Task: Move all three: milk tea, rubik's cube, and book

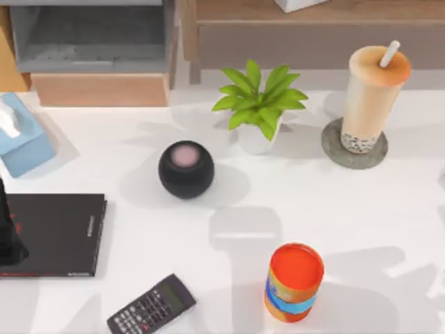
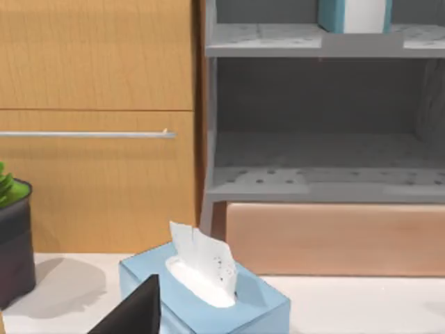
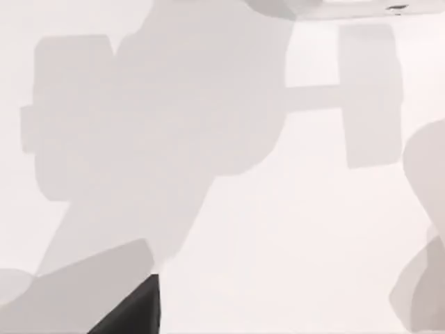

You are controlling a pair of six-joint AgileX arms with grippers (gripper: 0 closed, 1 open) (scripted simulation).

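The milk tea [image 1: 374,90], a tall clear cup with dark pearls and a white straw, stands upright on a grey coaster [image 1: 334,149] at the table's back right. The teal-blue book [image 2: 332,14] with white page edges stands on the upper level of the grey shelf [image 2: 278,42]. The rubik's cube is out of view. My left arm [image 1: 7,236] is at the table's left edge, over a thin black book; a dark corner of my left gripper [image 2: 135,314] faces the tissue box. A dark corner of my right gripper [image 3: 132,312] hangs over bare white table.
A potted plant [image 1: 257,104] stands at the back middle with a black round speaker [image 1: 186,169] in front of it. An orange-and-blue can [image 1: 294,282] and a calculator [image 1: 149,306] lie near the front edge. The thin black book [image 1: 59,233] and blue tissue box [image 1: 24,139] are at the left.
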